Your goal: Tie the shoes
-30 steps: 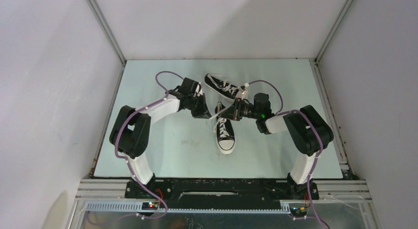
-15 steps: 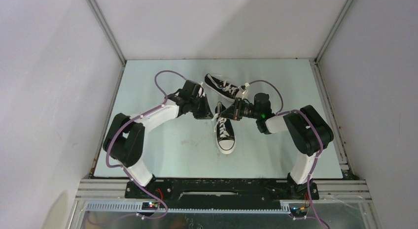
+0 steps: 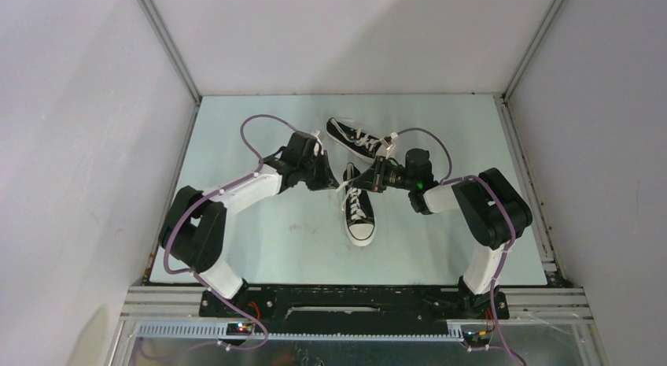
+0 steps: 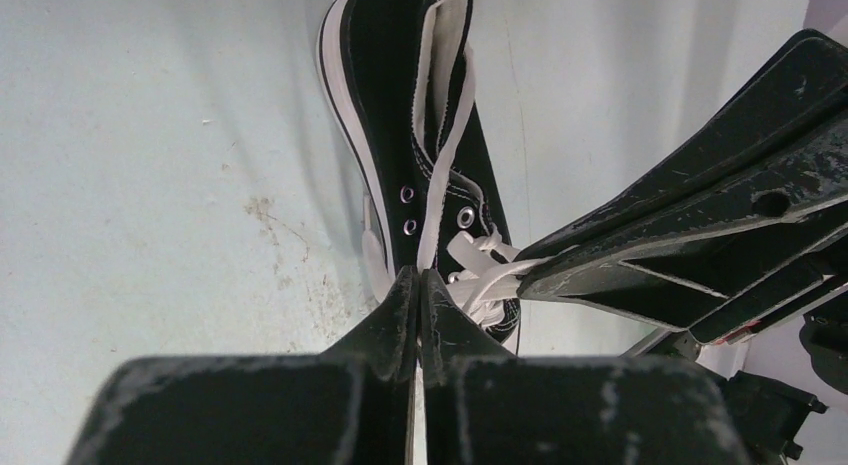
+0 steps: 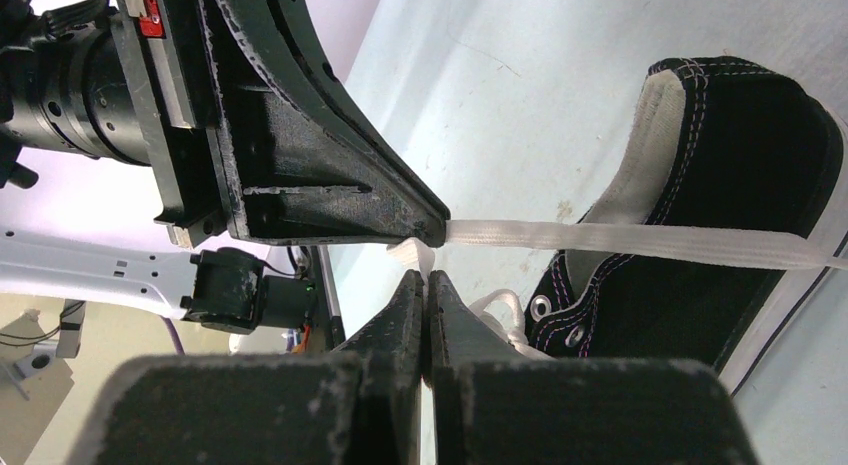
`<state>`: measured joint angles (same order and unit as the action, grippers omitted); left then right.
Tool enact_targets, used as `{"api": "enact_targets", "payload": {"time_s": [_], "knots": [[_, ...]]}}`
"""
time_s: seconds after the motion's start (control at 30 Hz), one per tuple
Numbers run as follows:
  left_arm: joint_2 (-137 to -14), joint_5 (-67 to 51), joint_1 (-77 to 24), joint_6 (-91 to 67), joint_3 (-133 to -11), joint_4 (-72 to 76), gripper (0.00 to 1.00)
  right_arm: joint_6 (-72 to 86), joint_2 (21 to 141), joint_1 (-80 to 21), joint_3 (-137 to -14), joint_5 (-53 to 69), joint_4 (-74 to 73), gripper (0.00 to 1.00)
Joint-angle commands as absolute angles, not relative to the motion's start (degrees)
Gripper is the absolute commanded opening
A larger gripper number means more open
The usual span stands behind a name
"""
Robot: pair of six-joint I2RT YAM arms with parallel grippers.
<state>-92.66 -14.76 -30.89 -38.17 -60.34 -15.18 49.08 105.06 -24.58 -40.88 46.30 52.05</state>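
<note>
Left claw (image 4: 418, 285) clamps a taut white lace (image 5: 640, 243) of the near sneaker (image 3: 359, 212); right claw (image 5: 427, 283) is closed too, apparently pinching the same lace.

Bright diffuse light; soft shadows on pale green table (image 3: 259, 240) (top view sharp); near black fingers (image 4: 385, 335) blurred in wrist views.

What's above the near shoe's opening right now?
The left gripper and right gripper meet tip to tip there, both shut on white lace. They leave most of the near shoe opening in view; its insole is unseen.
</note>
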Motion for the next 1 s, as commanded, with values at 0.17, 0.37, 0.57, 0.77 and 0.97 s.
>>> {"api": "enact_targets", "payload": {"time_s": [0.17, 0.37, 0.57, 0.77, 0.97], "knots": [[-85.65, -9.84, -33.06, -40.69, -53.92, -6.53, 0.0, 49.17, 103.54, -24.6, -42.1, 46.41, 54.57, 0.0], [-82.16, -5.46, -35.08, -42.65, -49.06, -3.14, 0.04, 49.13, 103.44, -24.46, -42.1, 46.48, 54.5, 0.0], [-81.16, -4.95, -35.24, -43.58, -46.89, -0.33, 0.19, 49.04, 103.45, -24.51, -42.1, 46.58, 54.64, 0.0], [-81.86, -4.98, -35.19, -43.62, -48.39, -0.38, 0.06, 49.04, 103.51, -24.59, -42.1, 46.67, 54.7, 0.0], [-81.38, -4.05, -35.33, -42.91, -47.62, 0.69, 0.0, 49.18, 103.47, -24.48, -42.07, 46.56, 54.69, 0.0]]}}
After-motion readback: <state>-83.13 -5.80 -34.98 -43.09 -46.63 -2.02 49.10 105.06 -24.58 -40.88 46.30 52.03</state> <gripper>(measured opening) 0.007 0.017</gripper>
